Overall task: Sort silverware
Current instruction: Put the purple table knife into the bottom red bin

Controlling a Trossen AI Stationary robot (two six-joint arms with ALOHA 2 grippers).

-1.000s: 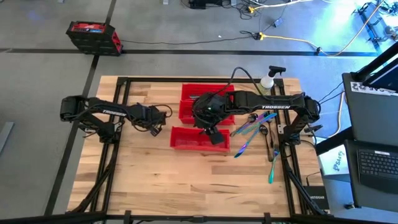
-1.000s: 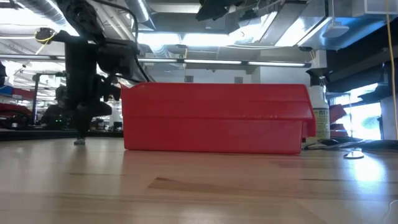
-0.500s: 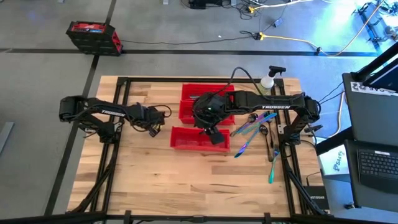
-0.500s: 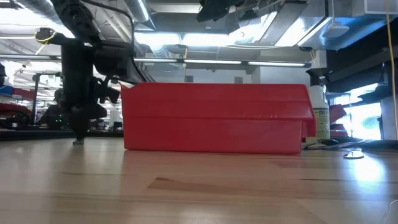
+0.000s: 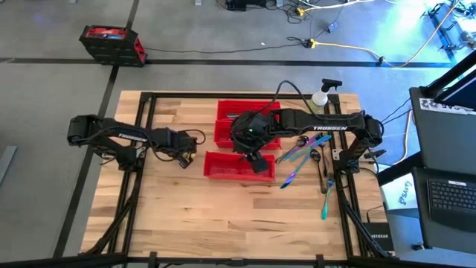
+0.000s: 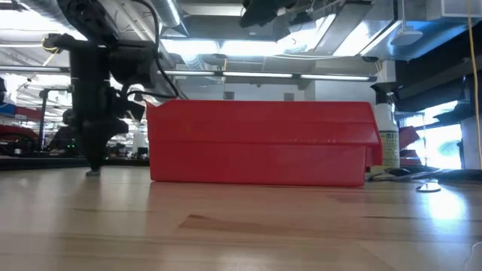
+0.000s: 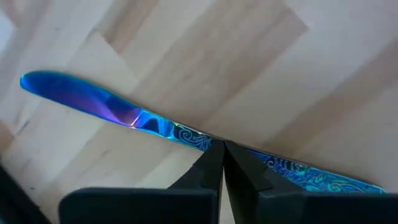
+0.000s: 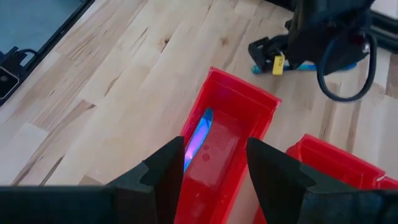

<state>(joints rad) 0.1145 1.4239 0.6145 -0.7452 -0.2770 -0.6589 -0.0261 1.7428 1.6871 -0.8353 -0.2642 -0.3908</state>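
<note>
A: From above, what can you see?
B: The left gripper (image 5: 186, 156) is low over the bench (image 5: 186, 216), left of the near red bin (image 5: 223, 167). The right gripper (image 5: 257, 164) hangs over that bin. Loose silverware (image 5: 297, 155) lies to the right.

A: And the low view?
B: The bin's red wall (image 6: 263, 143).

A: The left wrist view?
B: Its fingers (image 7: 211, 163) are clenched on a blue knife (image 7: 118, 115) just above the bench.

A: The right wrist view?
B: Its fingers (image 8: 273, 168) are apart, holding nothing. Another blue piece (image 8: 198, 138) lies inside the bin.
</note>
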